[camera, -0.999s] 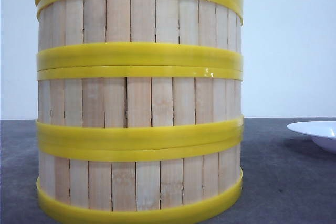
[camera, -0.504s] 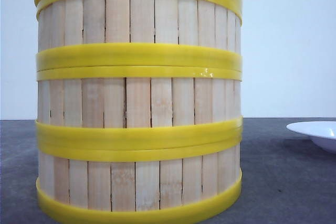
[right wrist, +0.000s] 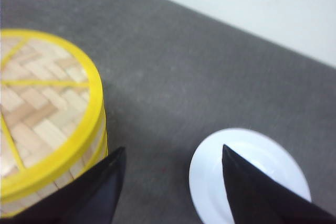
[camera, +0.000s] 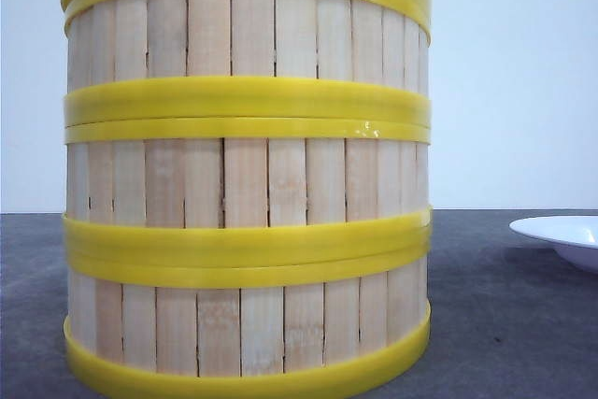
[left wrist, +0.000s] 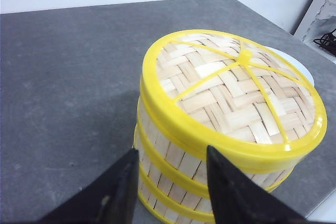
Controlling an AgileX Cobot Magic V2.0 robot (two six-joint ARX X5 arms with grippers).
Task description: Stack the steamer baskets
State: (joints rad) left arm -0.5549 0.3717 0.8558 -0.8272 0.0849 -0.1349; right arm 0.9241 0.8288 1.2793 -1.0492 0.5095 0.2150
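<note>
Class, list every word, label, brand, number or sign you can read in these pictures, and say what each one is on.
None: no readable text shows on the steamer baskets, the woven lid, the white plate or the table.

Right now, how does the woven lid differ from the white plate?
The woven lid is pale bamboo weave with a yellow rim and ribs; the white plate is plain and glossy. The lid sits on top of the stacked steamer baskets; the plate lies apart on the grey table. Both are round.
</note>
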